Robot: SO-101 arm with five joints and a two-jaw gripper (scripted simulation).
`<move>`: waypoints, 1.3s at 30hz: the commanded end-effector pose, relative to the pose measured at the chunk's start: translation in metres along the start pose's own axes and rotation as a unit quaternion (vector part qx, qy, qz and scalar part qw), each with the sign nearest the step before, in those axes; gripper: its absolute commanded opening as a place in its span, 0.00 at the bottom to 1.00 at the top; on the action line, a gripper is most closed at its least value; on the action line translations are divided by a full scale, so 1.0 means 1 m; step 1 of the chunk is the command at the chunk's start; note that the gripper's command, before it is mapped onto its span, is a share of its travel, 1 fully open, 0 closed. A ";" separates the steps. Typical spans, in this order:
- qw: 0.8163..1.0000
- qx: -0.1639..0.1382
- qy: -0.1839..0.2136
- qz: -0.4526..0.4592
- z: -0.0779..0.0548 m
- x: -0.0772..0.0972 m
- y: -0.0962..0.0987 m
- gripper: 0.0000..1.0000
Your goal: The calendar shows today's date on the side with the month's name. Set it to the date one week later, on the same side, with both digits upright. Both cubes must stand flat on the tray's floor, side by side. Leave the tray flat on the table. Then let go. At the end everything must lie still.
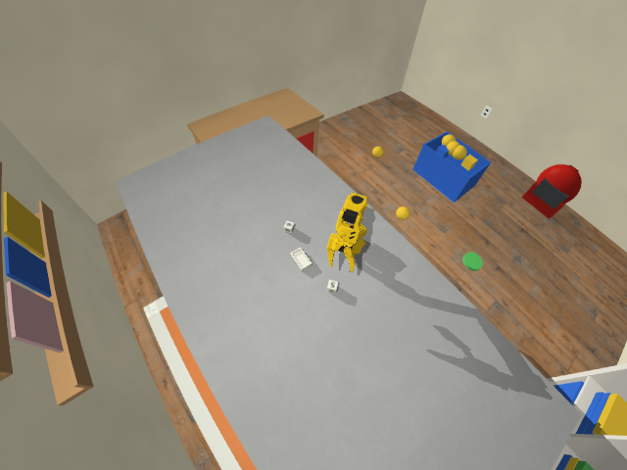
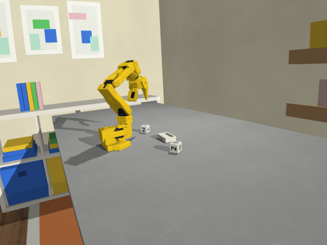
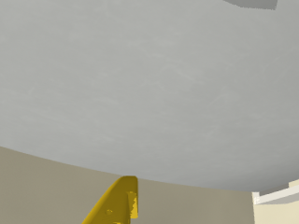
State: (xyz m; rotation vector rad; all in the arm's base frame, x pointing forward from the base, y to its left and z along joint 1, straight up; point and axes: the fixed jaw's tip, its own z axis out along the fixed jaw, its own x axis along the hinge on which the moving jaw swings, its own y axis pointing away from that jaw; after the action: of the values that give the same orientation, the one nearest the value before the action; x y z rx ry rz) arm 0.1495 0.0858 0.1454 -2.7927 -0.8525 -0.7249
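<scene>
With its jaws (image 1: 341, 268) (image 2: 139, 99) parted about a third of the way and holding nothing, the yellow arm (image 1: 350, 216) (image 2: 114, 98) hangs high above the desk (image 1: 243, 313) (image 2: 197, 184) (image 3: 149, 93). From the jaws, as seen from overhead, the cube topped with a 5 (image 1: 332, 285) (image 2: 144, 129) lies toward 6 to 7 o'clock, the nearer of two and likely the easier first reach. The white tray (image 1: 293, 254) (image 2: 165, 140), unfilled, sits toward 9 o'clock, its long axis running from 11 to 5. Beyond it, toward 10 o'clock, rests the second cube (image 1: 288, 225) (image 2: 175, 147) (its 2 lies sideways in the exterior view). Nothing visible blocks the nearer cube, though the wrist view misses both; descending would probably call for re-aiming first.
</scene>
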 end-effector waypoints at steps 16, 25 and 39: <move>0.967 0.007 0.021 0.255 0.001 -0.003 -0.002 0.35; 0.906 0.013 0.018 0.423 0.005 -0.008 -0.005 0.35; 0.802 0.018 0.014 0.597 0.010 -0.012 -0.010 0.35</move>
State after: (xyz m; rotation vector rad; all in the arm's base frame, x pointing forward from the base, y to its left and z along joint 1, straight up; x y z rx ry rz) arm 0.1386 0.0871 0.1260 -2.5979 0.8105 -0.4420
